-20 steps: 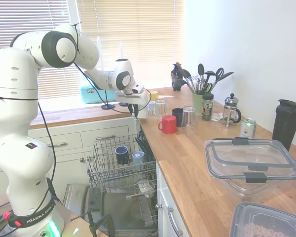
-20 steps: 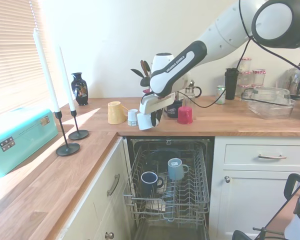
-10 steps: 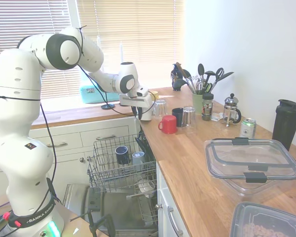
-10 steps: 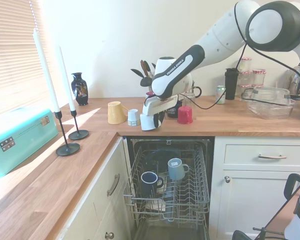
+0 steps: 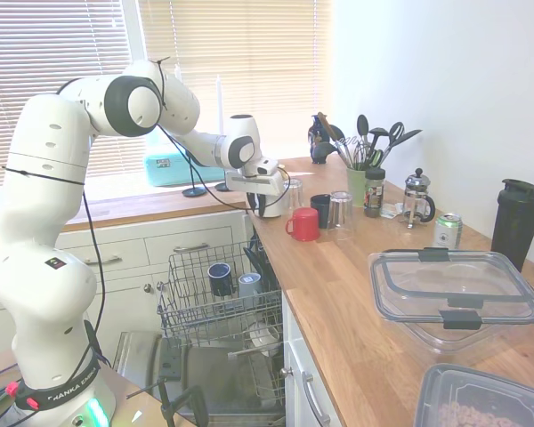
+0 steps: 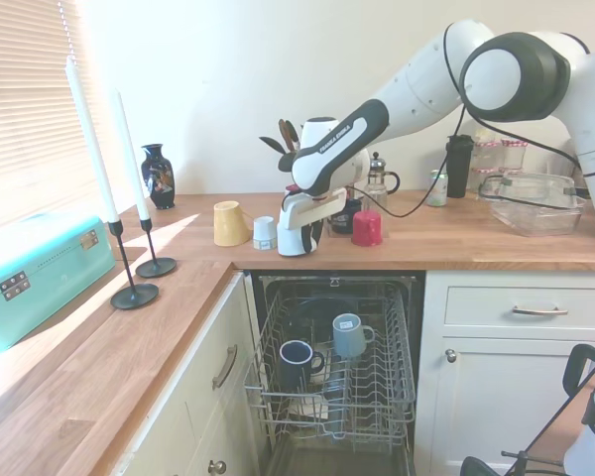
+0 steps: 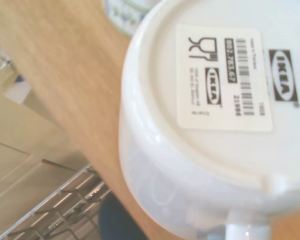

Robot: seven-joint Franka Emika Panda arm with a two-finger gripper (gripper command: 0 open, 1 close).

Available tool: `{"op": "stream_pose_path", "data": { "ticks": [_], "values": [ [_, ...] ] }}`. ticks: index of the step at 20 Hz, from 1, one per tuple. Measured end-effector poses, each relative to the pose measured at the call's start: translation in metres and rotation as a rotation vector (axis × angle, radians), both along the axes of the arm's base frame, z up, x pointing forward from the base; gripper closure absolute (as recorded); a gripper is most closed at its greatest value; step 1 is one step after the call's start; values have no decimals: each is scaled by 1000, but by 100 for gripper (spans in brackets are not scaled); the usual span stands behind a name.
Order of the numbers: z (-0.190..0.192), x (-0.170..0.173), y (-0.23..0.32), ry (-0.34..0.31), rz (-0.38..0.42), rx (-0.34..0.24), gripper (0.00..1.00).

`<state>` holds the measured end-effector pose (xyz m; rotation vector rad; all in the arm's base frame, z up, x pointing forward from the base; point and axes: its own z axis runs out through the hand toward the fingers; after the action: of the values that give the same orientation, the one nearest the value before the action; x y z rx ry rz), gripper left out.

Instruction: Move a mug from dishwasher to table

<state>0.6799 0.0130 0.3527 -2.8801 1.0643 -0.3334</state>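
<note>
Holding mug (image 6: 292, 236) in pincer (image 6: 299, 234) | wrist: base label (image 7: 225, 79)

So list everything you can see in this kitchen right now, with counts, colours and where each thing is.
white mug: 1, held upside down at the table edge above the dishwasher
navy mug: 1, in rack
blue-grey mug: 1, in rack
red mug: 1, on table
yellow cup: 1, upside down near corner
candlesticks: 2, black, white candles
teal case: 1, by window
dark vase: 1, against wall
utensil pot: 1, dark utensils
French press: 1, by wall
can: 1, silver-green
black shaker: 1
clear lidded boxes: 2, near end
gripper: 1, shut on mug
</note>
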Motion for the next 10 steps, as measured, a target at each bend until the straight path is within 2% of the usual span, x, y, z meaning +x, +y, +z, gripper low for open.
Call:
{"op": "stream_pose_path", "data": {
  "ticks": [7,10],
  "values": [
    [-17,5,3,47,27,-26,0],
    [-17,6,3,46,29,-28,0]
  ]
}}
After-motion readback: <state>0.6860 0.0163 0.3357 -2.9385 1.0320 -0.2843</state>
